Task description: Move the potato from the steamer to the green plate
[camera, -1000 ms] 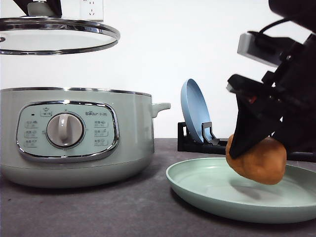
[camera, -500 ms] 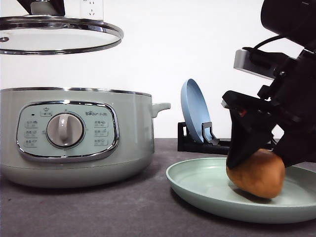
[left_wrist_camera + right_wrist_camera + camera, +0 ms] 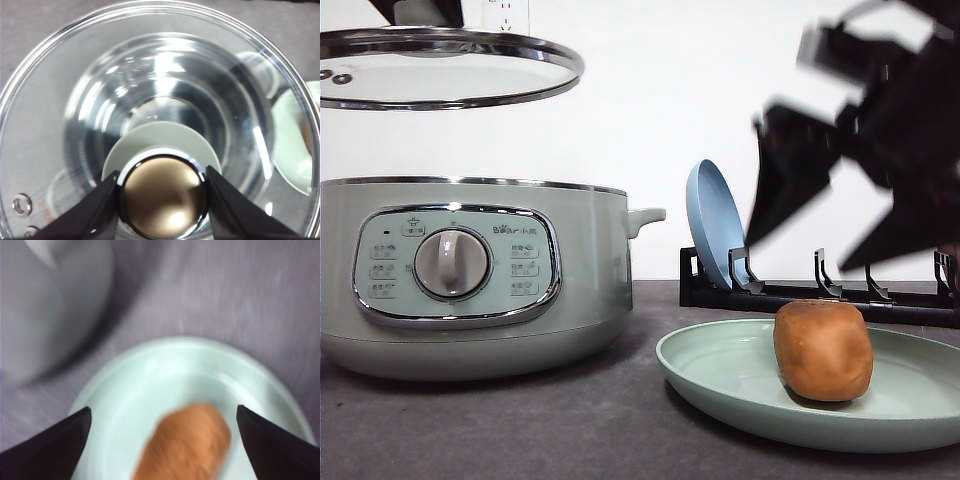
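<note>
Right pincer (image 3: pixel 840 215) spread wide, empty, motion-blurred above potato (image 3: pixel 823 349). Potato seated on green plate (image 3: pixel 720 375) below: transfer judged done. Left pincer (image 3: pixel 162 195) clamped on lid knob (image 3: pixel 163 196); lid replacement possibly left.

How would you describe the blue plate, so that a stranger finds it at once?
Start at the big sage-green steamer. To its right, behind the flat green plate, runs a black rack. The blue plate stands on edge there, the one upright dish.

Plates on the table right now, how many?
2: the green plate lying flat in front with the potato on it, and a blue plate standing upright in the black rack behind.
</note>
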`<action>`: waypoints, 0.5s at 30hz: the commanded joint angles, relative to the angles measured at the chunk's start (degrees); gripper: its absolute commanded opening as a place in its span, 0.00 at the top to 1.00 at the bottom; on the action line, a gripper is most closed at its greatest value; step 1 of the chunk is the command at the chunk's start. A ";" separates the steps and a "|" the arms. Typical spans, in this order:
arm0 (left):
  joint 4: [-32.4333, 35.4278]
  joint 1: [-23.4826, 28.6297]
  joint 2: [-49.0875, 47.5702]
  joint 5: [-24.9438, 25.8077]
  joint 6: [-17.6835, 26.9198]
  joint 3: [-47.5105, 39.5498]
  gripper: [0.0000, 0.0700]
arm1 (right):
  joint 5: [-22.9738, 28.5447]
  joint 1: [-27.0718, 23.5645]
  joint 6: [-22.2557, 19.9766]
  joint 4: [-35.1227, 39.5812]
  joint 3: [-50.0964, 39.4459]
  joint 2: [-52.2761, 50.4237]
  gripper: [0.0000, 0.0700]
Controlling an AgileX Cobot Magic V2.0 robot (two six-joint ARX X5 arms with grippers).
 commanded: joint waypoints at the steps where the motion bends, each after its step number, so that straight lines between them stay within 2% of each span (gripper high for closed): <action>1: 1.86 -0.67 0.12 0.25 0.31 1.62 1.00 | 0.29 -0.01 -1.71 -1.29 2.48 -1.09 0.16; 15: 4.54 -2.52 7.50 0.25 0.33 1.62 1.00 | 1.82 -0.38 -6.44 -8.85 12.98 -10.88 0.16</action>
